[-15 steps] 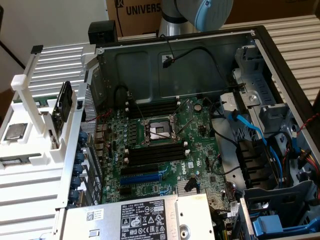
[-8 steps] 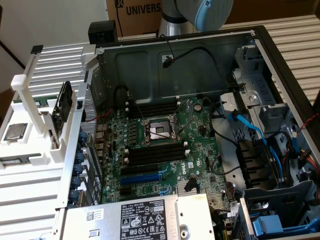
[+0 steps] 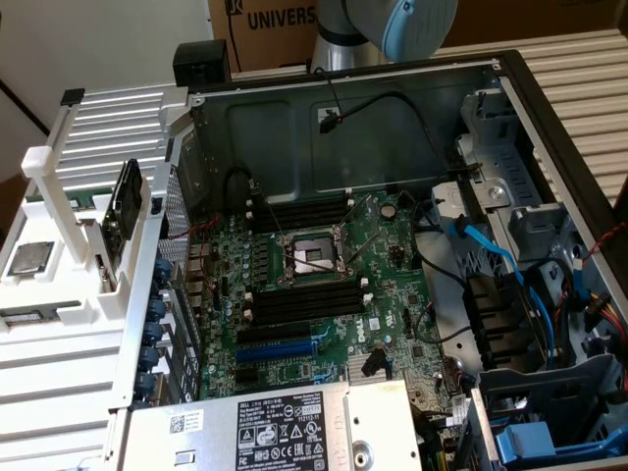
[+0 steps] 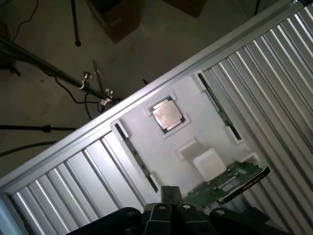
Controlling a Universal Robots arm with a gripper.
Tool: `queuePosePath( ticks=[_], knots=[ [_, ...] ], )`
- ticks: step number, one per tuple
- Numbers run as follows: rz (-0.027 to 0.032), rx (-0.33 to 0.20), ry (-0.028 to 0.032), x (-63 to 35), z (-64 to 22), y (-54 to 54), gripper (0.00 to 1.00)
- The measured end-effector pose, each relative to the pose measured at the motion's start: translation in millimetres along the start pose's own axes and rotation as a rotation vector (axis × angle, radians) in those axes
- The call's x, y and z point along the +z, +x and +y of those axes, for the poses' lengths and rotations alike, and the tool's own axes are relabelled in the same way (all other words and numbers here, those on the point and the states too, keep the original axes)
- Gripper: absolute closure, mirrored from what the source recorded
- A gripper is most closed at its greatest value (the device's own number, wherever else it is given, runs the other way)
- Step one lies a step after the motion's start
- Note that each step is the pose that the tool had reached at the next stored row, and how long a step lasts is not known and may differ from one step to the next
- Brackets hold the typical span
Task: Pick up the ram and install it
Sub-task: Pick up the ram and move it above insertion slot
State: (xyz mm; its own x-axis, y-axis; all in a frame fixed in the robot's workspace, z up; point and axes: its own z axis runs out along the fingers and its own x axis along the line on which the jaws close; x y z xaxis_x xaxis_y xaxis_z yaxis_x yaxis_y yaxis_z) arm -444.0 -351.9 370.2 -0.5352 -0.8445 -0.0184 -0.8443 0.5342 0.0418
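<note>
Your tool [image 4: 167, 192] hung over the white tray [image 4: 195, 127], tips seemingly together and empty. The ram [image 4: 218, 107] stood in a tray slot beside the silver chip [image 4: 167, 115], its long axis running roughly away from the tool.

The exterior camera sat up high and close to the open computer case [image 3: 510, 88]. It looked down at a slant, right into the case, with the green motherboard [image 3: 324, 285] in the middle. The robot arm [image 3: 392, 25] stood at the far side of the case. The white tray [image 3: 74, 285] lay at the exterior view's left, on the ribbed table [image 3: 59, 383].

The wrist camera sat just behind the gripper [image 4: 166, 196]. It looked down from well above the white tray [image 4: 195, 98], and it also saw the floor [image 4: 49, 39] past the table's edge.

Both views shared the tray, the table and the silver chip [image 3: 31, 257] in the tray.
</note>
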Motion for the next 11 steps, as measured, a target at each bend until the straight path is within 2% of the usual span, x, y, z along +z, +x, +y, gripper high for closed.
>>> queuePosePath(
  ticks=[11],
  knots=[
    [0.0083, -0.201, -0.0033, 0.5, 0.0, 0.0, 0.90]
  ],
)
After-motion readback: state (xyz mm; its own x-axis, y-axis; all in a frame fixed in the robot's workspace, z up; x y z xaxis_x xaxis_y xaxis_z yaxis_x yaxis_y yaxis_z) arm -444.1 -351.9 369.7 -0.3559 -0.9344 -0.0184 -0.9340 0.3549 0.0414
